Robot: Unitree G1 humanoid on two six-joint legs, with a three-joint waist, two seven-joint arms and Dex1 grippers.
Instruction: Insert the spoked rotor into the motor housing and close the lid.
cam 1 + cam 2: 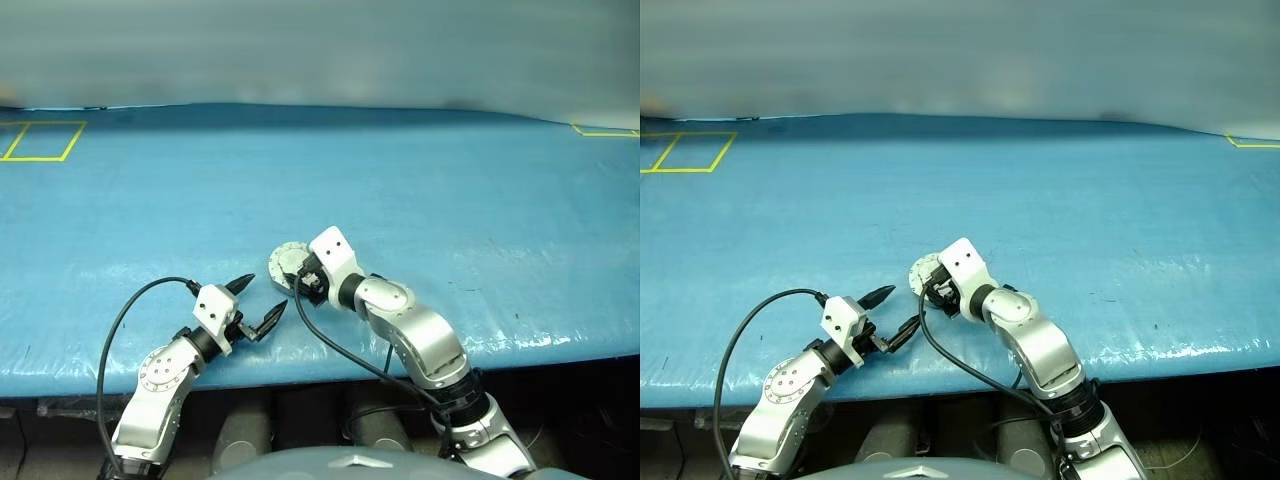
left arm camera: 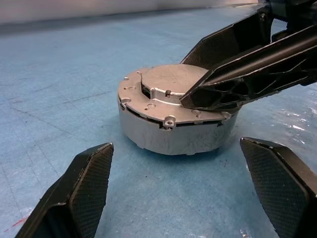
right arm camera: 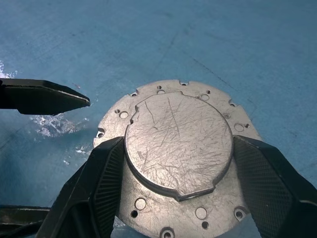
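From the head cameras I see the blue table [image 1: 420,190] stretching away from me, with yellow tape squares [image 1: 42,140] at its far left and another bit of yellow tape at the far right. Near the front edge, about in the middle, sits the motor housing [image 1: 285,262] with the lid [image 3: 178,144] on top of it, plain grey face up. My right gripper [image 1: 303,277] comes in from the right and is down over the housing's near right side. My left gripper [image 1: 256,303] sits just to the near left of the housing, apart from it, its two black fingers spread wide with nothing between them.

On the left wrist camera, the housing [image 2: 173,131] stands on the table as a short grey drum, the lid seated flat on its rim with a raised circle in the middle. My own left fingers [image 2: 74,193] stand wide on either side in the foreground, clear of the drum. The right gripper's fingers [image 2: 247,74] reach in across the top of the lid at its right side.

On the right wrist camera I look straight down on the lid: a scratched raised circle inside a flange with small holes. My right fingers [image 3: 94,188] flank that raised circle, one on each side, close against its edge; I cannot tell whether they actually press on it. One tip of the left gripper [image 3: 54,97] points in from the side, short of the lid.
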